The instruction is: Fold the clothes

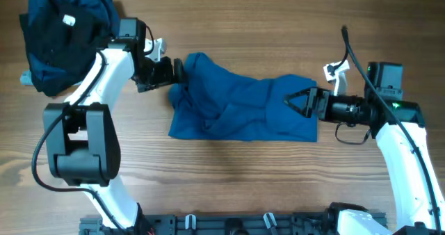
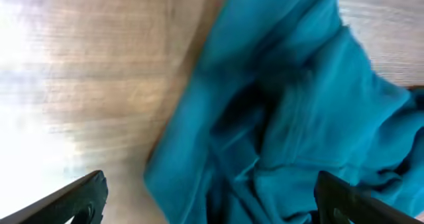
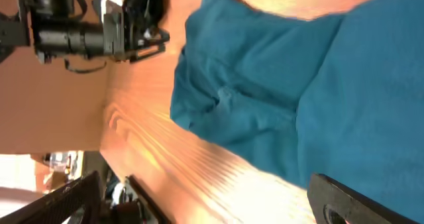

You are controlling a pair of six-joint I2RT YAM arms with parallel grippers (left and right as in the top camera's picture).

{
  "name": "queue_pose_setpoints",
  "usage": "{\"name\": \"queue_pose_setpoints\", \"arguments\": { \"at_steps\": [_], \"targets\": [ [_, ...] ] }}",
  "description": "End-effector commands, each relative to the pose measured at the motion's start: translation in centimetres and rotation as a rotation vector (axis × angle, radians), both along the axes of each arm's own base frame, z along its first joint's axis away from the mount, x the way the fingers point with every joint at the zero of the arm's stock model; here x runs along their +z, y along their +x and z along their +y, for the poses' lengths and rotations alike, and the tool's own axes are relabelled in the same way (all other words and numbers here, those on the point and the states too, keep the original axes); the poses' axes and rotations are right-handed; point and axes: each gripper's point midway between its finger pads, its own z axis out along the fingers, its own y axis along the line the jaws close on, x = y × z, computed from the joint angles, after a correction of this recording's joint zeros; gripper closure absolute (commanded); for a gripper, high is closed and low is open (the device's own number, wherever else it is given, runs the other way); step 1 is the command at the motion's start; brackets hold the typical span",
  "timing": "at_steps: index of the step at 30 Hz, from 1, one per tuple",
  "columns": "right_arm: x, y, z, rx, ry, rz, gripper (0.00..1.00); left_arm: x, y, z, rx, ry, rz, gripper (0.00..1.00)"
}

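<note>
The medium-blue polo shirt of soft fabric [image 1: 233, 106] lies crumpled in the middle of the brown wooden table [image 1: 243, 183], stretched roughly sideways between the two arms, with ridges and overlapping folds across its middle. It is not folded yet, and it looks as if it first needs to be spread flat.

To do that well, each pincer should take a clean outer edge, such as a hem or shoulder line, and pinch only one or two layers rather than a bunched lump. The arms should then draw apart evenly and low over the table, so the cloth slides flat without twisting. Too much fabric in one bite would probably carry the creases into the fold.

The left pincer [image 1: 177, 71] points across the table toward the shirt's upper left corner and sits just at its edge. Its wrist view shows the left pincer [image 2: 211, 181] with jaws spread wide, cloth and bare wood beneath them and nothing held. The left arm rises from its base, bends at the elbow and reaches inward.

The right pincer [image 1: 295, 101] faces the opposite way, high over the shirt's right end, with its forearm nearly level. In its wrist view the right pincer [image 3: 205, 181] also has its jaws far apart, gripping nothing.

A heap of dark navy garments [image 1: 55, 51] with a white neck label [image 1: 69, 19] sits apart in the far left corner.
</note>
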Motion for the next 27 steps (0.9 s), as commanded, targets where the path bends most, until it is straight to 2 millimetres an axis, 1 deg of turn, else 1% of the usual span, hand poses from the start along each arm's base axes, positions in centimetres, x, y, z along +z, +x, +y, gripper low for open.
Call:
{"name": "queue_pose_setpoints", "arguments": {
  "at_steps": [1, 5, 7, 8, 10, 12, 15, 18, 19, 20, 23, 24, 25, 27],
  "targets": [
    [0.4, -0.2, 0.1, 0.034, -0.024, -0.046, 0.0, -1.8, 0.3, 0.3, -0.058, -0.011, -0.006, 0.0],
    [0.4, -0.2, 0.1, 0.034, -0.024, -0.047, 0.0, -4.0, 0.0, 0.4, -0.103, -0.006, 0.023, 0.0],
    [0.4, -0.2, 0.1, 0.034, -0.024, -0.045, 0.01, -4.5, -0.3, -0.1, -0.147, -0.034, 0.025, 0.0],
    [0.4, -0.3, 0.1, 0.034, -0.023, -0.041, 0.0, -4.6, -0.5, -0.8, -0.172, -0.081, 0.029, 0.0],
    [0.3, -0.3, 0.1, 0.034, -0.023, -0.04, 0.01, -4.4, -1.0, -1.6, -0.189, -0.132, 0.039, 0.0],
    [0.3, -0.3, 0.1, 0.033, -0.023, -0.039, 0.01, -4.0, -1.9, -2.4, -0.234, -0.189, 0.051, 0.0],
    [0.3, -0.3, 0.1, 0.034, -0.023, -0.04, 0.0, -4.3, -4.0, -2.6, -0.283, -0.203, 0.108, 0.0],
    [0.3, -0.3, 0.1, 0.034, -0.023, -0.04, 0.01, -4.9, -5.2, -2.5, -0.281, -0.207, 0.147, 0.0],
    [0.3, -0.3, 0.1, 0.033, -0.023, -0.04, 0.01, -5.0, -5.3, -2.6, -0.281, -0.208, 0.153, 0.01],
    [0.3, -0.3, 0.1, 0.034, -0.024, -0.041, 0.01, -5.1, -5.6, -2.7, -0.284, -0.212, 0.16, 0.06],
    [0.3, -0.3, 0.1, 0.033, -0.024, -0.04, 0.0, -4.9, -6.5, -4.2, -0.318, -0.232, 0.182, 0.1],
    [0.3, -0.3, 0.1, 0.034, -0.024, -0.04, 0.01, -4.9, -6.8, -4.7, -0.332, -0.23, 0.186, 0.09],
    [0.3, -0.3, 0.1, 0.034, -0.024, -0.04, 0.01, -5.0, -6.9, -5.3, -0.35, -0.224, 0.183, 0.0],
    [0.3, -0.3, 0.1, 0.033, -0.023, -0.039, 0.01, -5.4, -6.5, -6.2, -0.372, -0.188, 0.156, 0.0]
  ]
}}
